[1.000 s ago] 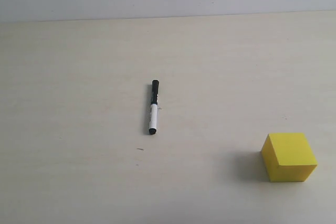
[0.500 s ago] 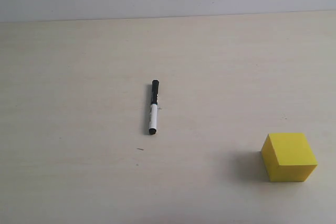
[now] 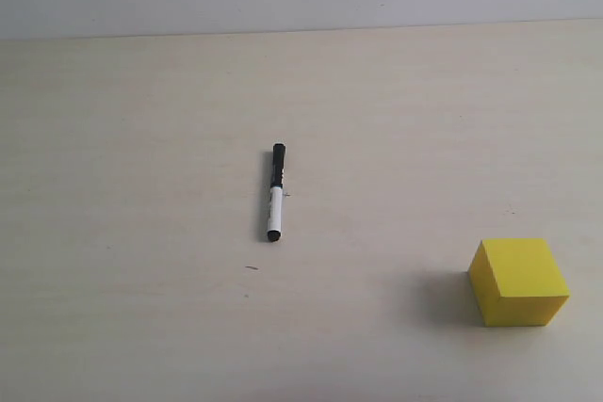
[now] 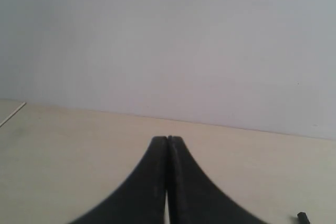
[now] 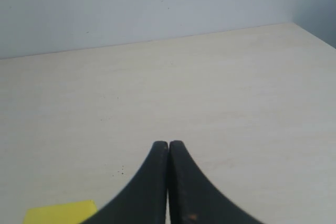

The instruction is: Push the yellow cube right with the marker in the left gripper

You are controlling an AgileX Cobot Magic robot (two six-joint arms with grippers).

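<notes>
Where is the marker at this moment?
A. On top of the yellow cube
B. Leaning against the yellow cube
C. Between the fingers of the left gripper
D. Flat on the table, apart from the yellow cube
D: the marker lies flat on the table, well to the left of the yellow cube in the exterior view, and the left gripper is closed with nothing between its fingers.

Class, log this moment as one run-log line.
marker: lying on table, unheld | yellow cube: apart from marker | left pincer: shut, empty | right pincer: shut, empty
</notes>
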